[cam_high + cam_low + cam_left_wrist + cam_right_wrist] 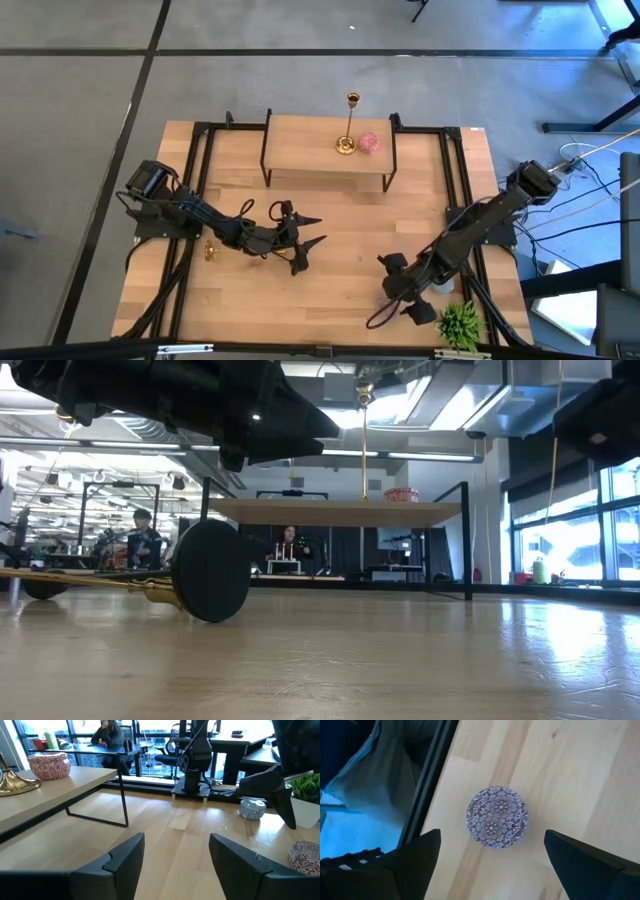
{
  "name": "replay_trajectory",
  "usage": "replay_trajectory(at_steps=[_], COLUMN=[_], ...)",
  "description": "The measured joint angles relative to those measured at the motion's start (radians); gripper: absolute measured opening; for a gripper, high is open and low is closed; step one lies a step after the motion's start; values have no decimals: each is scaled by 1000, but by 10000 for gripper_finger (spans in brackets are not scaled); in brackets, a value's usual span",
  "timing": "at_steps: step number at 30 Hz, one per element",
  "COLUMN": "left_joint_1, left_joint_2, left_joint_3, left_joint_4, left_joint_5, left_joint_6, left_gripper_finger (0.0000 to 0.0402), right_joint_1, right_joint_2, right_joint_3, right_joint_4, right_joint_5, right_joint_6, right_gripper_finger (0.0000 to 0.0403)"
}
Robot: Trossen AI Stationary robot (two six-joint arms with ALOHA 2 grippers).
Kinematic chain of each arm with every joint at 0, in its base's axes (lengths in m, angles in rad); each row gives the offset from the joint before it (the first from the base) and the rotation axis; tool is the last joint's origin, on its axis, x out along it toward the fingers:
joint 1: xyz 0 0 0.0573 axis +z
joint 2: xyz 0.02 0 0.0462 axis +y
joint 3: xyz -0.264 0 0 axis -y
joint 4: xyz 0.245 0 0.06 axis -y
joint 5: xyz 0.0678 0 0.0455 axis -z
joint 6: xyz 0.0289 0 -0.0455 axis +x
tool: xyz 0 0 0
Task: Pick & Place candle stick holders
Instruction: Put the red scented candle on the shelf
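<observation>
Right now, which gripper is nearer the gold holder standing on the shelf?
Left. The left gripper sits open mid-table, just in front of the shelf holding the gold holder. The right gripper is open farther off, near the plant.

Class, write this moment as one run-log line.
left gripper: open, mid-table | right gripper: open above patterned tin | gold candle holder: upright on shelf

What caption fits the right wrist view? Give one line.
Open right gripper hovering above a round patterned tin on the wooden table.
</observation>
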Motion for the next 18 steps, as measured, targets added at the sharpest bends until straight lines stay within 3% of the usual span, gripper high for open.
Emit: replay_trajectory(at_steps=[7,13,18], left_joint_1=[3,-2,-49], left_joint_2=[0,1,22], left_joint_3=[0,0,-1], left_joint_4=[1,-8,-15], left_joint_5=[3,147,170], left_joint_6=[5,-7,-25], left_gripper_finger=[221,221,221], right_joint_1=[22,60,91], right_joint_2=[1,65,148], right_joint_3=[0,0,0], right_joint_4=[40,57,101], right_joint_5=[61,164,183], right_joint_6=[46,170,280], right_gripper_finger=[360,360,360])
